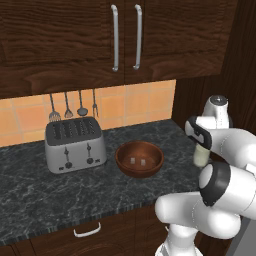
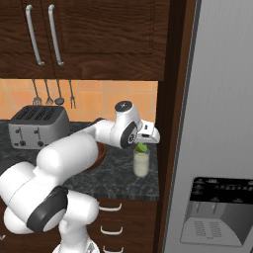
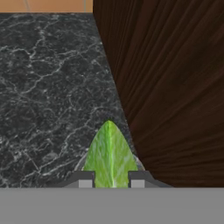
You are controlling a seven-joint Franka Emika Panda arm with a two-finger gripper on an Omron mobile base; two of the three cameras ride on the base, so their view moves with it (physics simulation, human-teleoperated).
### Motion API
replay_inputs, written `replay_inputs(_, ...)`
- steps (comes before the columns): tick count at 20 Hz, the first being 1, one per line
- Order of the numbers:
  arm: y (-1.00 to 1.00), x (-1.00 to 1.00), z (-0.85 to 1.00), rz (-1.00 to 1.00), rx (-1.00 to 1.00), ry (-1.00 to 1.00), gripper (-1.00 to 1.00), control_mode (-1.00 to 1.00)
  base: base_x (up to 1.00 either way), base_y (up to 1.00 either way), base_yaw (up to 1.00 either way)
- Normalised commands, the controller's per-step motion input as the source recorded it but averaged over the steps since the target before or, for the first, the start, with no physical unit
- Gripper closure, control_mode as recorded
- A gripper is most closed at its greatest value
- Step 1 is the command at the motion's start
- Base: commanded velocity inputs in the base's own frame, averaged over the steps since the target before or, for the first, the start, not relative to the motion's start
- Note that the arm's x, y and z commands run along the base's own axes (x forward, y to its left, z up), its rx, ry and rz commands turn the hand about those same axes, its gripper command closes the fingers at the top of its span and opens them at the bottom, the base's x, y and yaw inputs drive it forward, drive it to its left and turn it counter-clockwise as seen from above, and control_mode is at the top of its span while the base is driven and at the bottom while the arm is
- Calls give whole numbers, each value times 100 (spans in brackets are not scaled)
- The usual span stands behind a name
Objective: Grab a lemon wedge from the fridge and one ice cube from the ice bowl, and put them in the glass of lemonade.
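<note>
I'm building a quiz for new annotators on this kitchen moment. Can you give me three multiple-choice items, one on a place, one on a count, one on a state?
1. Where is the lemon wedge?
A. In the ice bowl
B. Between the gripper's fingers, just above the glass of lemonade
C. On the toaster

2. How many ice cubes lie in the ice bowl?
A. None
B. Two
C. Five

3. What state is the gripper in?
A. Wide open, holding nothing
B. Shut on the lemon wedge
C. Shut on an ice cube

Answers: 1 B, the wedge sits at the glass of lemonade rim under the hand; 2 B, two whitish cubes show; 3 B, the hand view shows fingers flanking the wedge.
</note>
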Motion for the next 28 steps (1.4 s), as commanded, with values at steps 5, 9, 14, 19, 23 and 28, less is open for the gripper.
replay_inputs(5,0,0,-11,0,0,0,100,-100,0,0,0)
replay_inputs(9,0,-11,-3,0,0,-7,100,-100,0,0,0)
replay_inputs(14,0,-13,0,0,0,-5,100,-100,0,0,0)
replay_inputs(19,0,0,-2,0,0,0,100,-100,0,0,0)
replay_inputs(23,0,0,-5,0,0,0,100,-100,0,0,0)
replay_inputs(28,0,0,0,0,0,0,100,-100,0,0,0)
